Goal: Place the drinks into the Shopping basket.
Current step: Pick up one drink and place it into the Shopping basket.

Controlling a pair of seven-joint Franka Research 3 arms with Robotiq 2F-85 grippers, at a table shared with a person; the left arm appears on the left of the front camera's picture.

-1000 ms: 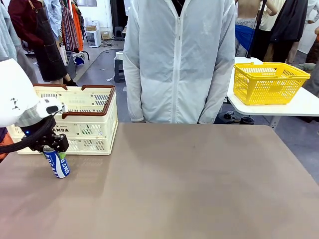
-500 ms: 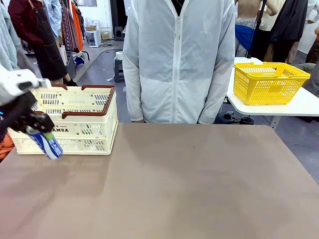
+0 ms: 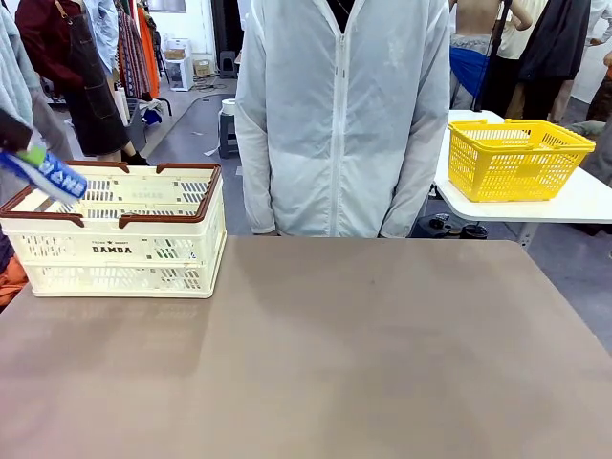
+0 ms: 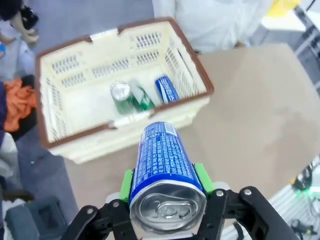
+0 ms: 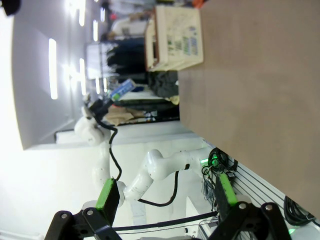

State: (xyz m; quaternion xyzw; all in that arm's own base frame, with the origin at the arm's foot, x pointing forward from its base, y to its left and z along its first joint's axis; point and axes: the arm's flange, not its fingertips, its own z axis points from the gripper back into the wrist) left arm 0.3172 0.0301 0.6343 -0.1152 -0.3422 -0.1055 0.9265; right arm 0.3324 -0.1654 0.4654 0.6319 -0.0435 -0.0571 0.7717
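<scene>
Table (image 3: 363, 363) is bare brown, w/ a person in a white jacket (image 3: 344, 115) standing at the far edge, 12 o'clock from table centre. Shopping basket (image 3: 124, 251) sits at the table's far-left corner, roughly 10 o'clock, cream w/ brown rim; a yellow mesh basket (image 3: 516, 158) sits on a separate white table at about 2 o'clock, not part of the job. Inside the cream basket, per the left wrist view, there are already a blue can (image 4: 166, 89), a green can (image 4: 121, 96) and a slimmer green can (image 4: 141, 98) lying just beside it. Left gripper (image 4: 165, 182) is clamped on another blue can, the held blue can (image 4: 165, 167), green pads (image 4: 127, 184) pressed on both sides, can tilted, top toward the camera; from the front it hangs above the basket's left rim, at 9 o'clock of the basket. Right gripper (image 5: 165, 195) is spread wide, nothing between the fingers, parked off the table's near side. Step in hand, I'd judge: carry phase, can lifted and nearly over the basket. Next move prob. needs a small shift toward basket centre, a lowering into free floor space clear of the cans lying there, then release.
</scene>
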